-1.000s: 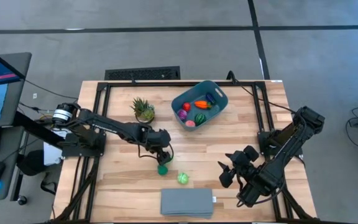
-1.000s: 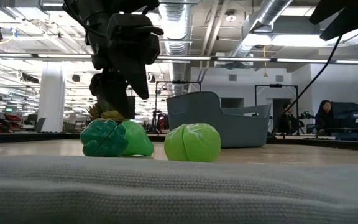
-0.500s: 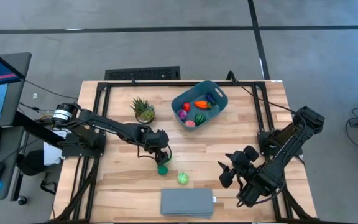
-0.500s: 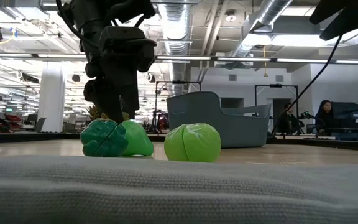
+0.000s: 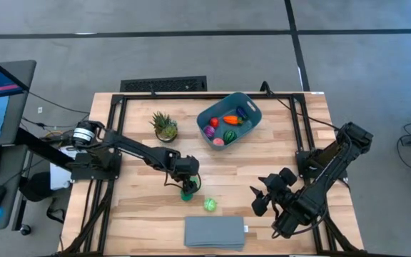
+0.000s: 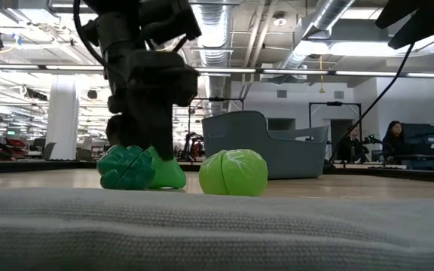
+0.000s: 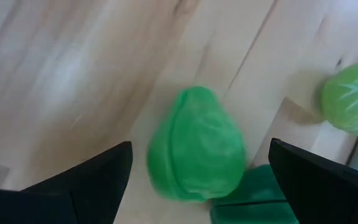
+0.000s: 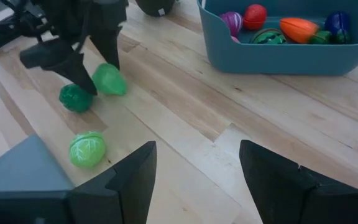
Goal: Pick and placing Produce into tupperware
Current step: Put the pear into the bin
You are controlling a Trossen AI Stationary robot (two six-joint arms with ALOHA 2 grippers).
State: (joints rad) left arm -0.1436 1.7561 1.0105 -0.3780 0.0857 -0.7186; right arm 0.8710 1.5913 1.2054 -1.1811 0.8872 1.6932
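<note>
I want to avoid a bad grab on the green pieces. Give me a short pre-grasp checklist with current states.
1. Left gripper open: ok.
2. Light green pear-shaped toy lies between the fingers: ok.
3. Dark green toy clear of the grasp: not ok, it touches the target.
4. Round cabbage toy apart from both: ok.
5. Teal bin has room: ok.
6. Right gripper parked away: ok.

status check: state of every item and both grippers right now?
left gripper: open, lowered around the green pear, not closed on it
green pear: on the table, touching the dark green broccoli
dark green broccoli: on the table
light green cabbage: on the table, apart
teal bin: upright, holding several toys
potted plant: upright
grey slab: flat at the table edge
right gripper: open, empty, waiting
</note>
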